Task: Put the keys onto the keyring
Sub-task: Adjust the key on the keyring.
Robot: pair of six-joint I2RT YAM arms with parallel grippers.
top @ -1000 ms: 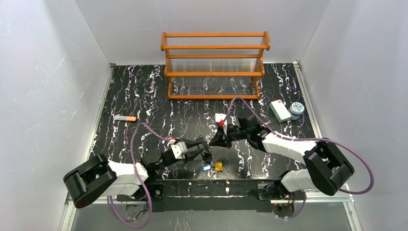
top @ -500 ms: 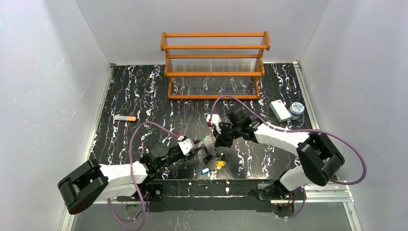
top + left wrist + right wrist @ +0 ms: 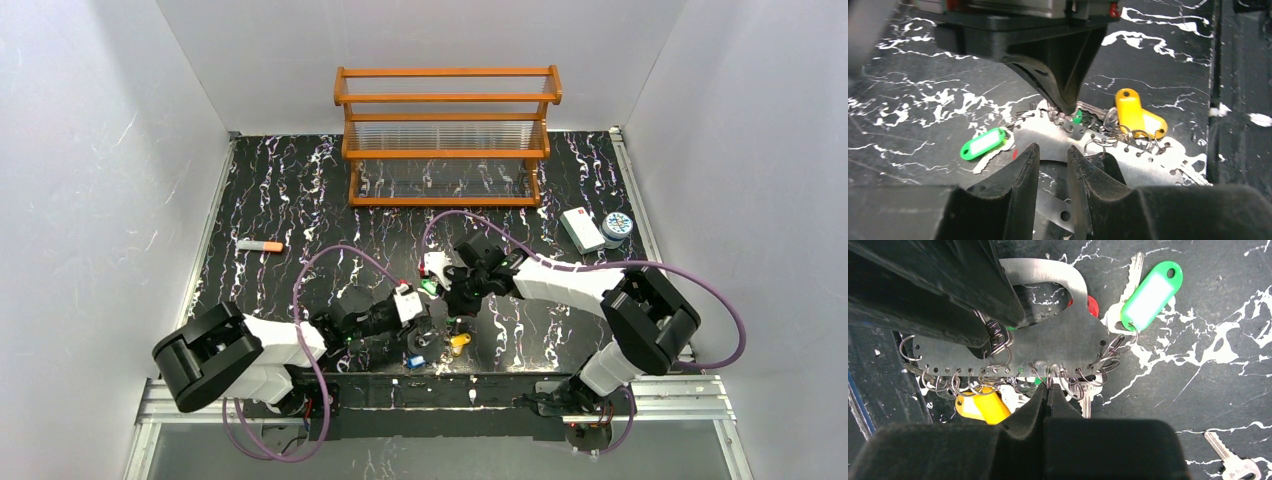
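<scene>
Nearest us on the counter (image 3: 300, 200), a blue-tagged key (image 3: 415, 360) lies near the yellow-tagged key (image 3: 990, 407), which sits w/ a bunch of split rings (image 3: 998, 357) along the keyring (image 3: 1058, 340)'s hole-punched edge. Keyring = flat steel plate w/ handle loop, lying on the counter btwn both arms. Left gripper (image 3: 1053, 150): jaws part open, around the handle band. Right gripper (image 3: 1048, 390): jaws pressed together, tips among the split rings; we can't tell if one's caught. Green-tagged key (image 3: 1150, 292) is ringed to the plate's far end. Farthest back, a wooden rack (image 3: 447, 135).
</scene>
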